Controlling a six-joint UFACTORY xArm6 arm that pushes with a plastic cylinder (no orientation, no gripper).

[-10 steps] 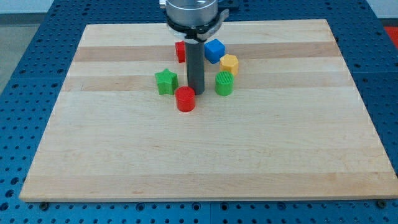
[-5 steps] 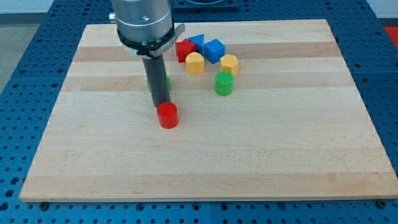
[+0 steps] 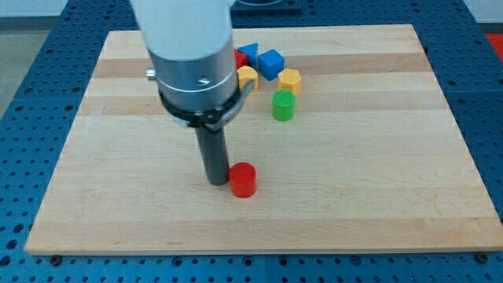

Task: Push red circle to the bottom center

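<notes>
So you're looking at my tip [image 3: 215, 182] sitting on the wooden board [image 3: 377, 196], and it's pressing right up against the view's-left side of the red circle [image 3: 243, 179]. There's nothing to open or shut here: it's a plain dark rod, holding nothing, just touching that one block from the side. The red circle is sitting in the lower half of the board, a little left of the middle, and well apart from every other block.

The rest of the crowd is hanging out near the view's top. You're seeing a green ribbed cylinder [image 3: 283, 104] standing on its own, a yellow block [image 3: 290, 80] just above and right of it, a blue cube [image 3: 271, 63] above that, and a blue triangle-ish block [image 3: 248, 54] beside the cube. A second yellow block [image 3: 247, 76] and a red block [image 3: 240, 57] are peeking out from behind the big silver-grey arm housing [image 3: 192, 71] (their shapes are mostly hidden, so I can't tell you more). Nothing is lying between the red circle and the board's bottom edge.

Material-wise, the board is showing pale wood with lengthwise grain strips, and it's resting on a blue perforated table [image 3: 31, 71]. The blocks are looking like matte plastic, the red circle being a short round puck with a flat top.
</notes>
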